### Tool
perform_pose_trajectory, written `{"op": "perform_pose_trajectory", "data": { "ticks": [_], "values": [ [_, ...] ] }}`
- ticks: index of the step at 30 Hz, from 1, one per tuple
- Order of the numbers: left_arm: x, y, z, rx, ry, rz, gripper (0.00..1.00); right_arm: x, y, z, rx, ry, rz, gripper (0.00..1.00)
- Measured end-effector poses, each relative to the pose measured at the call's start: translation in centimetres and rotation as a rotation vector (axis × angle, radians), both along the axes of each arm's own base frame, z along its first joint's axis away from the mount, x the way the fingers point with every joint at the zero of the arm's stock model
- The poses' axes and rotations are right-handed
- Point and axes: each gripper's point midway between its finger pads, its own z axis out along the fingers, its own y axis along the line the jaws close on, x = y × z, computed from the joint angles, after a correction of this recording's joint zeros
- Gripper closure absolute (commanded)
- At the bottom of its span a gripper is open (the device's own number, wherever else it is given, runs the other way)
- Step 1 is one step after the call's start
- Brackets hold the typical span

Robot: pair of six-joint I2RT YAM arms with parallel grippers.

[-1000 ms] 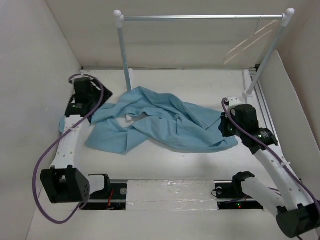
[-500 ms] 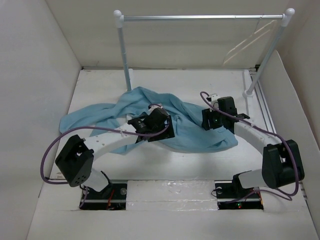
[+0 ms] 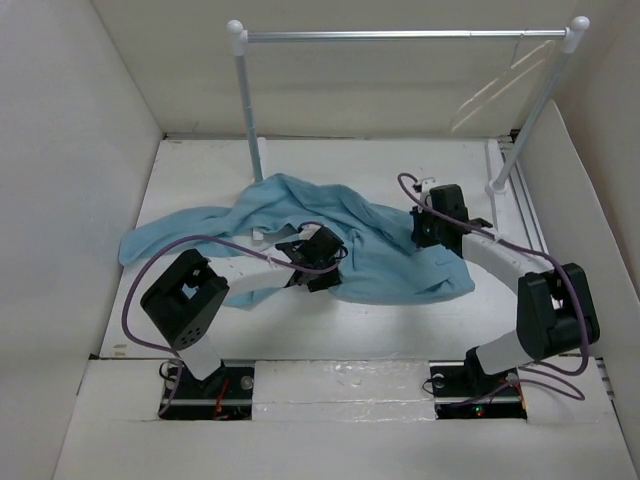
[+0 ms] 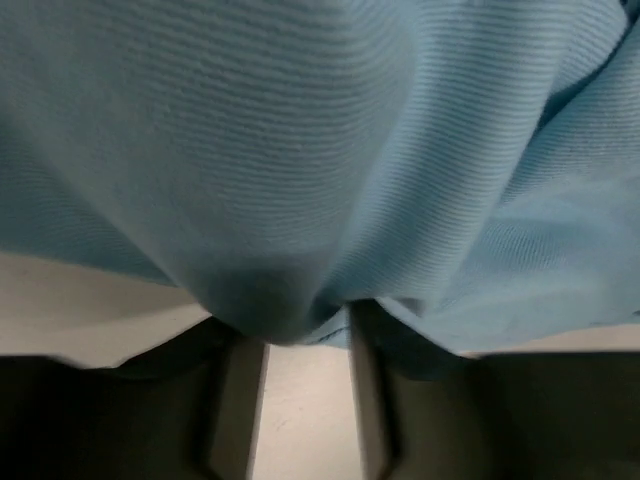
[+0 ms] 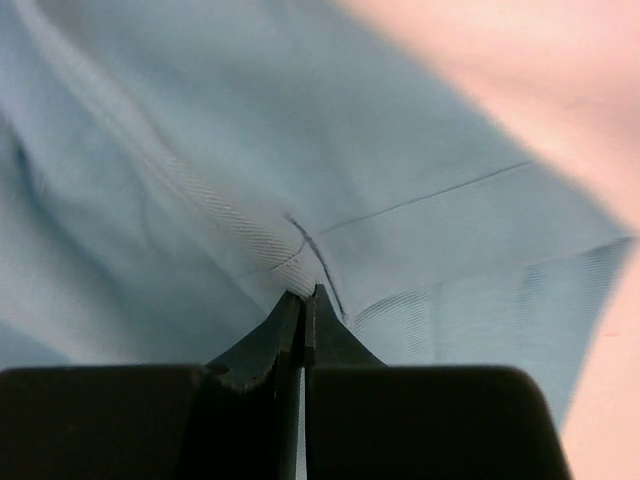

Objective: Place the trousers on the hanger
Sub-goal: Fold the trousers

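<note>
Only the top view shows the hanger (image 3: 488, 91), dangling from the rail (image 3: 400, 35) in the upper right of the frame, and the trousers (image 3: 385, 255) spread across the middle. In its wrist view the left claw (image 4: 298, 335) is narrowly apart, with a fold of cloth bunched between its tips. The right claw (image 5: 302, 296) is pressed together, nipping a seam. Both arms fold inward over the cloth.
</note>
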Motion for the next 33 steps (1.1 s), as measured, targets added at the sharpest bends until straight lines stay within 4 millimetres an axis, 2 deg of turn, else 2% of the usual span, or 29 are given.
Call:
{"op": "perform_pose_trajectory", "data": {
  "ticks": [1,2,4,5,6,7,8,9,11,12,13,14,16,17,18,19,20,22,23,24,25,27,29,31,33],
  "values": [
    [0.1,-0.1,-0.1,-0.003,-0.001,0.004,0.95,1.0,-0.4,0.8,-0.015,-0.033,-0.037,1.0],
    [0.2,-0.2,-0.1,-0.007,-0.005,0.009,1.0,2.1,-1.0,1.7,-0.031,-0.072,-0.078,1.0],
    [0.4,-0.4,0.1,-0.015,-0.013,0.011,1.0,5.1,-2.1,4.3,-0.063,-0.183,-0.174,1.0],
    [0.5,-0.6,0.2,-0.018,-0.016,0.009,1.0,6.8,-2.6,5.6,-0.078,-0.236,-0.223,0.96],
    [0.3,-0.7,0.2,-0.018,-0.016,0.003,1.0,8.7,-3.1,6.9,-0.095,-0.284,-0.271,0.76],
    [0.1,-0.8,0.4,-0.017,-0.018,0.0,1.0,10.8,-3.4,8.0,-0.108,-0.324,-0.318,0.64],
    [-0.3,-1.0,0.6,-0.017,-0.021,-0.01,1.0,12.7,-3.7,8.7,-0.121,-0.354,-0.357,0.55],
    [-0.9,-1.3,1.0,-0.022,-0.024,-0.022,1.0,14.4,-3.8,9.2,-0.132,-0.375,-0.385,0.41],
    [-2.7,-2.6,2.1,-0.048,-0.032,-0.066,1.0,16.2,-3.9,8.7,-0.152,-0.376,-0.416,0.33],
    [-3.8,-3.4,2.7,-0.067,-0.031,-0.092,1.0,16.1,-3.8,8.2,-0.154,-0.364,-0.419,0.3],
    [-5.5,-4.5,3.5,-0.095,-0.028,-0.131,1.0,15.4,-3.8,7.2,-0.16,-0.344,-0.418,0.29],
    [-6.8,-5.3,4.1,-0.121,-0.023,-0.164,1.0,15.2,-3.8,7.0,-0.16,-0.34,-0.418,0.29],
    [-9.8,-7.2,5.2,-0.174,0.003,-0.245,1.0,10.5,-3.6,5.0,-0.17,-0.27,-0.391,0.29],
    [-11.1,-7.8,5.5,-0.183,0.017,-0.281,1.0,8.7,-3.4,5.0,-0.166,-0.256,-0.379,0.29],
    [-12.0,-8.5,5.9,-0.189,0.037,-0.312,0.95,7.0,-3.3,5.5,-0.149,-0.255,-0.373,0.3],
    [-12.6,-9.2,6.1,-0.188,0.045,-0.346,0.86,5.1,-3.3,6.3,-0.126,-0.263,-0.365,0.3],
    [-13.0,-9.9,6.4,-0.186,0.056,-0.376,0.62,3.2,-3.2,7.4,-0.091,-0.28,-0.359,0.3],
    [-13.1,-11.2,7.0,-0.181,0.06,-0.424,0.41,0.7,-4.0,9.9,-0.026,-0.332,-0.375,0.3],
    [-13.1,-11.7,7.4,-0.183,0.056,-0.448,0.36,-0.3,-5.0,10.8,0.002,-0.362,-0.4,0.25],
    [-13.2,-12.1,7.8,-0.187,0.054,-0.474,0.28,-1.0,-6.3,11.1,0.022,-0.376,-0.436,0.23],
    [-13.3,-12.3,8.2,-0.192,0.052,-0.5,0.26,-1.8,-8.0,11.0,0.037,-0.38,-0.477,0.2],
    [-13.6,-12.3,8.7,-0.196,0.048,-0.538,0.25,-3.6,-12.0,9.0,0.035,-0.342,-0.586,0.13],
    [-13.7,-11.8,9.1,-0.188,0.038,-0.56,0.26,-5.6,-15.0,6.0,0.03,-0.25,-0.674,0.1],
    [-13.2,-11.2,10.0,-0.175,-0.004,-0.552,0.27,-7.6,-16.8,2.5,0.038,-0.128,-0.739,0.1],
    [-12.1,-10.4,11.7,-0.17,-0.08,-0.517,0.28,-9.5,-17.5,-0.1,0.07,-0.019,-0.779,0.09]
  ]
}}
